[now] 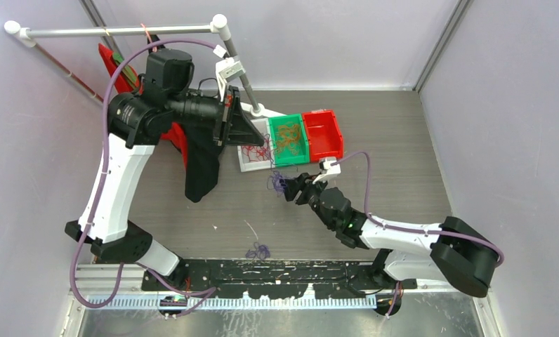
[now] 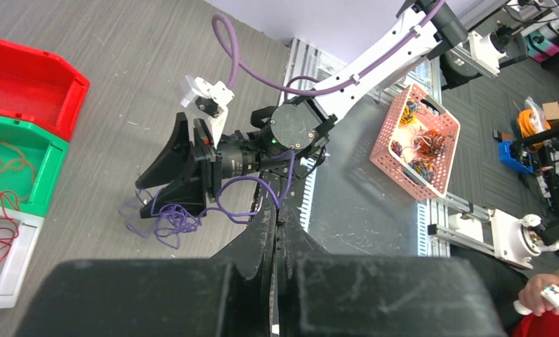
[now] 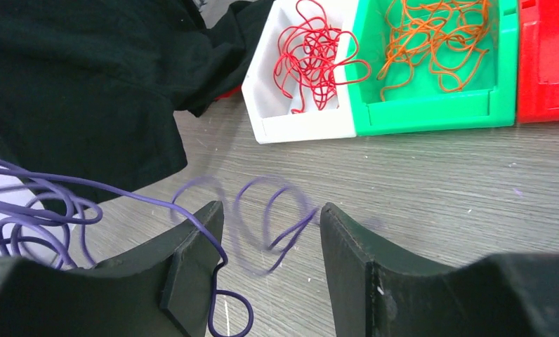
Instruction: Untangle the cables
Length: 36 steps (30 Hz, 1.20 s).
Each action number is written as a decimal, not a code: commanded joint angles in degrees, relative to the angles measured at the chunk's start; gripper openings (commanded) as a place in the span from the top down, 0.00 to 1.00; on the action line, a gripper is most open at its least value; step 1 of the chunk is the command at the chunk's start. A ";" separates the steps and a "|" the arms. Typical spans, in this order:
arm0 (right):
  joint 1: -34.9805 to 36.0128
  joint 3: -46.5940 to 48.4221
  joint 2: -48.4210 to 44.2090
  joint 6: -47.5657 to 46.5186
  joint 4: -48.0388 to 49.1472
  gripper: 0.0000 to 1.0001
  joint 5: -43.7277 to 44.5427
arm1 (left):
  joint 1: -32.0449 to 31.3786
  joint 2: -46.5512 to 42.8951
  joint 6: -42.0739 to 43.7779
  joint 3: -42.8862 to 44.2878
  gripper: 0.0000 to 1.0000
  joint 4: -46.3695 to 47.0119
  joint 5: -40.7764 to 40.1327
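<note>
A purple cable [image 2: 166, 216] lies as a wiry clump on the table and runs as one strand up into my left gripper [image 2: 278, 214], which is shut on it. In the top view my left gripper [image 1: 261, 139] hangs over the bins. My right gripper [image 3: 270, 210] is open, low over the table. The purple cable [image 3: 73, 184] drapes over its left finger, with blurred loops between the jaws. In the top view the clump [image 1: 277, 184] sits at my right gripper [image 1: 288, 187]. Red cables [image 3: 312, 56] lie in a white bin [image 3: 301, 126], and orange cables [image 3: 431, 35] in a green bin [image 3: 424, 112].
A red bin [image 3: 543, 63] stands beside the green one. A black garment [image 1: 203, 165] and a red one [image 1: 178, 137] hang from a rack [image 1: 122, 31] at the back left. Another purple clump [image 1: 258, 250] lies near the front edge. A pink basket [image 2: 417, 140] sits off the table.
</note>
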 commanded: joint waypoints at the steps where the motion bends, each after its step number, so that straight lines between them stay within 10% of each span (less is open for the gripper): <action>1: 0.25 1.50 -5.35 -2.87 -4.57 0.41 0.73 | 0.24 -2.86 1.33 0.65 1.00 0.94 -1.68; 10: 0.32 7.91 -20.04 -13.68 -19.14 0.32 -9.43 | 0.23 -4.83 6.71 -5.35 1.00 2.33 -9.70; 19: 0.30 17.87 -12.48 -18.24 -17.75 0.28 -26.37 | 0.24 -4.29 5.80 -4.99 1.00 2.16 -7.94; 36: -1.24 15.40 -14.92 -12.03 -16.59 0.36 -26.71 | 0.24 -6.04 8.39 -4.78 1.00 2.46 -10.92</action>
